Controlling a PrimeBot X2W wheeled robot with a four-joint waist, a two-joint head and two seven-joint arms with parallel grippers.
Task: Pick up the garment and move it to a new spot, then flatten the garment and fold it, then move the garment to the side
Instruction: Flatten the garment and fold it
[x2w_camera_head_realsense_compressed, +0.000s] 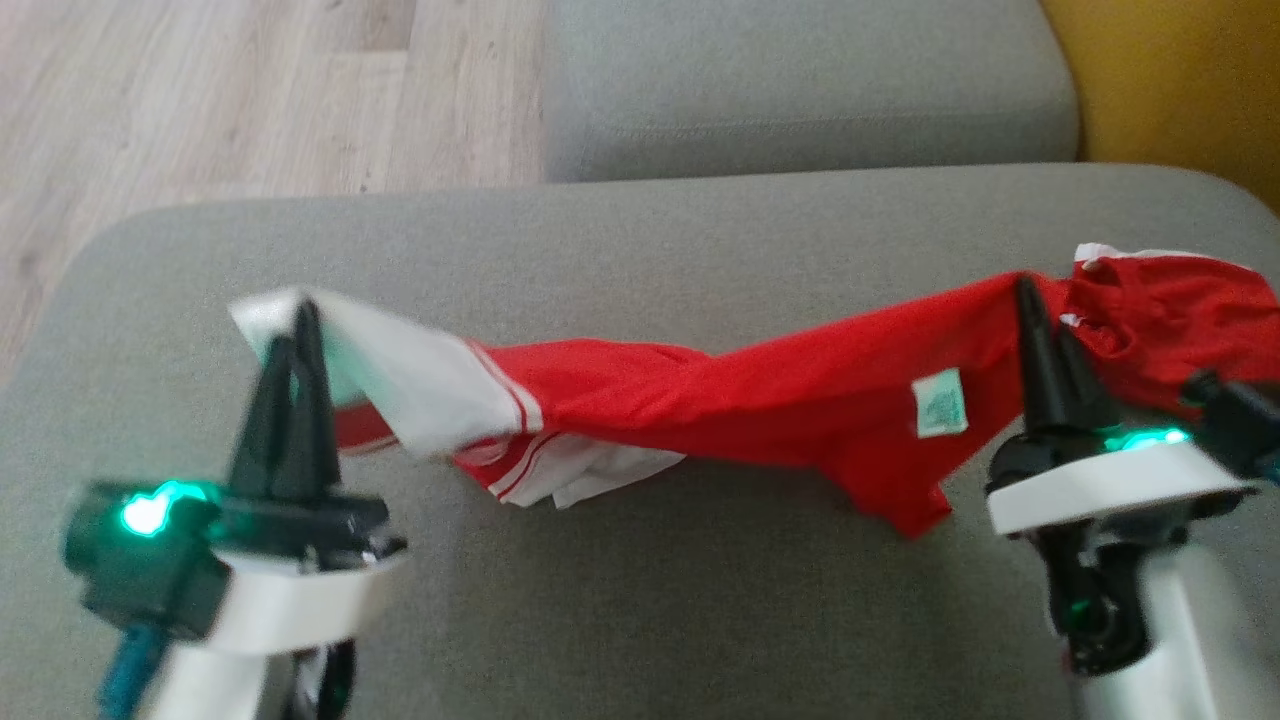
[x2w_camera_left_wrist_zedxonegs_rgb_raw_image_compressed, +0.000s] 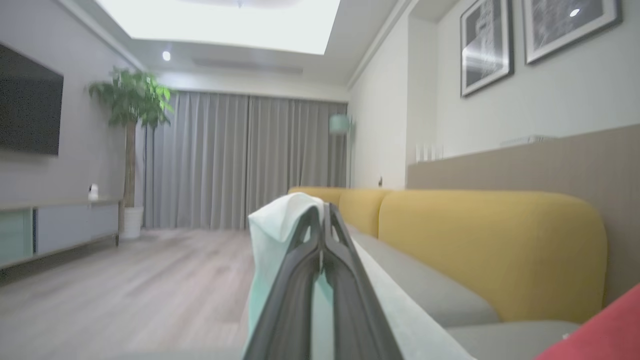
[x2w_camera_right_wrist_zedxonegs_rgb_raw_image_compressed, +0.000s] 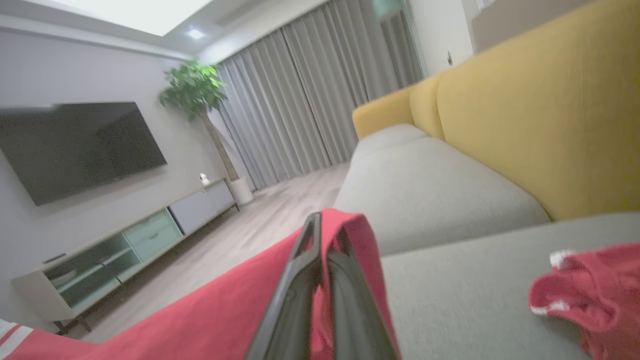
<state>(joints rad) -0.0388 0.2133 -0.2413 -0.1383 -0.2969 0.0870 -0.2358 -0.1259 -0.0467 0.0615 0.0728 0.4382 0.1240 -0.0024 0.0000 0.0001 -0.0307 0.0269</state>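
Two grippers are clamped on one garment (x2w_camera_head_realsense_compressed: 760, 390), which is stretched left to right over the grey sofa cushion (x2w_camera_head_realsense_compressed: 640, 230). Its white end is pinched by the left gripper (x2w_camera_head_realsense_compressed: 303, 318), its red part by the right gripper (x2w_camera_head_realsense_compressed: 1027, 292); a separate bunched red garment is seen at the far right.

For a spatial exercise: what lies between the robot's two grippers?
In the head view, the garment spans the gap, its white end pinched by the left gripper, red cloth by the right gripper.
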